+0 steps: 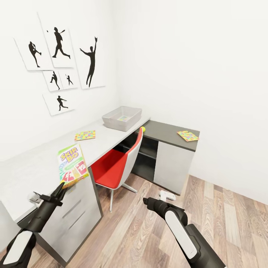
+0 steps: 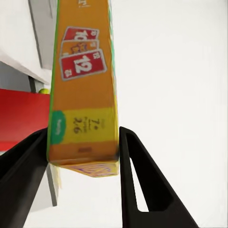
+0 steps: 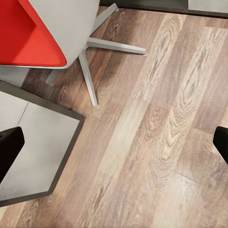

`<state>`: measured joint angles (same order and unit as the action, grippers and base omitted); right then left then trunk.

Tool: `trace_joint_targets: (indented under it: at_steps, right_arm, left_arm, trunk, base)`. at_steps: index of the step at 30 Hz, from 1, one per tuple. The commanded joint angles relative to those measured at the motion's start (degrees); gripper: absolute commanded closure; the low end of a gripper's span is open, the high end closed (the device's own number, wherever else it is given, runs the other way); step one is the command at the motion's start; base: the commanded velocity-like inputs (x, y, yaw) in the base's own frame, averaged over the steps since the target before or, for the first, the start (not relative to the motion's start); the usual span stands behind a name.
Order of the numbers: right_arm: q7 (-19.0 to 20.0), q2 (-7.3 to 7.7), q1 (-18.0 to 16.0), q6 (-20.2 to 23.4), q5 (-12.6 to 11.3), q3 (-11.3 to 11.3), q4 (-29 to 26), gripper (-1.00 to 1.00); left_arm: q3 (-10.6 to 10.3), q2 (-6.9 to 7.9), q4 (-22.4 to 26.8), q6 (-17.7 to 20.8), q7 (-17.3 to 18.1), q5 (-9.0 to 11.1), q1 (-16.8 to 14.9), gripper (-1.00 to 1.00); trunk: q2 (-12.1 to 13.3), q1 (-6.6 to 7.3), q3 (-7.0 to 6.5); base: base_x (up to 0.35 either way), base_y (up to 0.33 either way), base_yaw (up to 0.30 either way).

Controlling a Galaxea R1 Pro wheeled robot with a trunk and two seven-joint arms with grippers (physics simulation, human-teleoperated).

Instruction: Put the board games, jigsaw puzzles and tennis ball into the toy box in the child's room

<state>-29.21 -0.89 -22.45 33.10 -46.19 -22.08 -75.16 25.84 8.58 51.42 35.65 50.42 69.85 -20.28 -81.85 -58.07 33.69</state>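
Above the table's [image 1: 33, 167] near end, your left gripper [image 1: 61, 188] clamps the SKIP-BO box [image 1: 72, 164] upright; toy box [image 1: 122, 118] lies ahead-right at the far end. Right gripper [image 1: 148, 201] spread, empty.

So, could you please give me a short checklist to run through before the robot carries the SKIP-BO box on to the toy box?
1. Left gripper shut on the SKIP-BO box: ok.
2. Hold depth: only the box's end sits between the fingers; cannot tell if secure.
3. Toy box in sight on the table: ok.
4. Room in the toy box: one item inside, space left; ok.
5. Right gripper open, over floor: ok.
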Motion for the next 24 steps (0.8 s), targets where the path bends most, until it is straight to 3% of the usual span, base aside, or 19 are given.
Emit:
trace_joint_targets:
  at_steps: [1,6,10,24]
  right_arm:
    - [-0.6,0.01,0.0,0.0,-0.6,-0.1,-0.1,-1.0]
    - [-0.6,0.01,0.0,0.0,-0.6,-0.1,-0.1,-1.0]
    - [-0.6,0.01,0.0,0.0,-0.6,-0.1,-0.1,-1.0]
    - [-0.6,0.01,0.0,0.0,-0.5,-0.1,0.0,-1.0]
  left_arm:
    - [0.0,0.02,0.7,0.5,0.4,0.1,0.0,1.0]
    - [-0.1,0.23,3.3,3.3,1.1,0.0,0.3,1.0]
    - [-0.8,1.36,4.1,5.7,1.3,-0.1,0.4,1.0]
    - [-1.1,1.49,10.4,7.0,0.9,-0.1,0.8,1.0]
  trunk:
    - [0.0,0.0,0.06]
    - [0.0,0.0,0.06]
    - [0.0,0.0,0.06]
    - [0.0,0.0,0.06]
  base:
    - [0.0,0.0,0.0]
    - [0.0,0.0,0.0]
    - [0.0,0.0,0.0]
    - [0.0,0.0,0.0]
